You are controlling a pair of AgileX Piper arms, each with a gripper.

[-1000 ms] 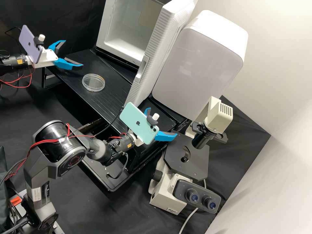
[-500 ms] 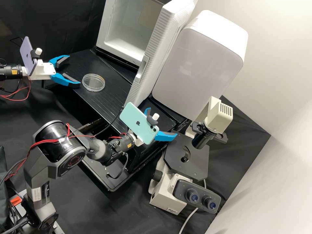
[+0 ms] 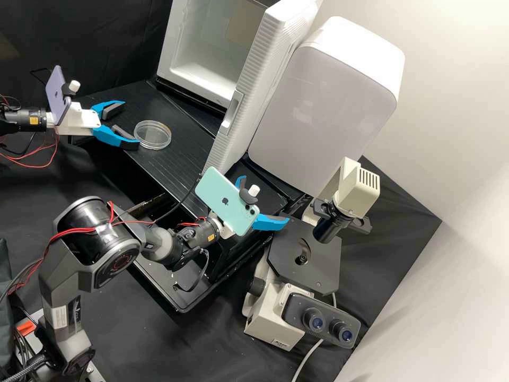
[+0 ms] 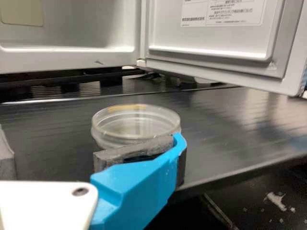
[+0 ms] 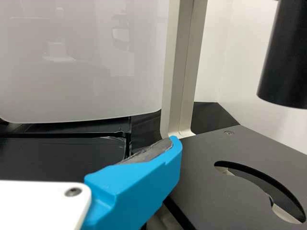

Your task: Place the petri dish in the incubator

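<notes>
Approach to the clear round plastic petri dish [image 3: 152,134] is shown nearly completed: the left gripper [image 3: 123,127] has been brought in within the past second, its blue fingers [image 4: 144,177] spread wide, empty, just beside the dish. The dish is seen lying on the black ribbed bench [image 3: 180,159] before the open white incubator [image 3: 201,69], so a grasp is judged next.

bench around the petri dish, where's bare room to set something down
Bare: the bench strip between petri dish and incubator door, and the floor of the open incubator. Crowded: the dish's side away from the door, where the left gripper stands open close by.
</notes>
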